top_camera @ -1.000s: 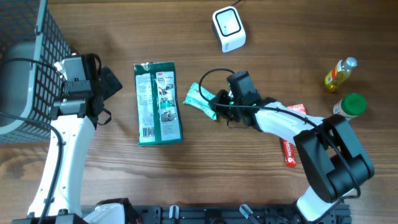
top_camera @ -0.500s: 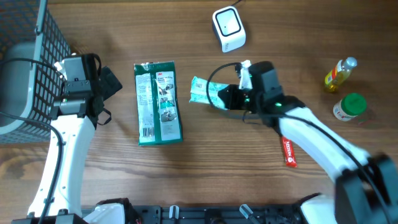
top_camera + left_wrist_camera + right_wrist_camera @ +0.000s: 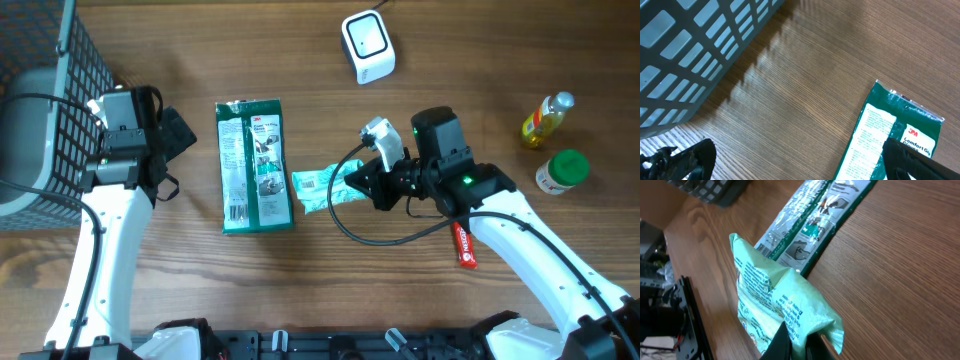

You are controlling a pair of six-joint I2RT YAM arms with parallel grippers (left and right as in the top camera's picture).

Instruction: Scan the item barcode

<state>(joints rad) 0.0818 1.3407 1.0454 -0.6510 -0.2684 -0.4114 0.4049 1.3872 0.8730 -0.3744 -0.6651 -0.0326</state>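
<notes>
We read "3M" and "Comfort G…", with "Gloves" beneath, on the dark green package (image 3: 880, 125). Its fine print is too small for us. White letters on the red sachet (image 3: 464, 248) and the print on the pale green pouch (image 3: 780, 300) are illegible.

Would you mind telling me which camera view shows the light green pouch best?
The right wrist view: the light green pouch is large and close, print visible, pinched in the right claw. Overhead shows it small, one end under the claw. The left wrist view misses it.
</notes>
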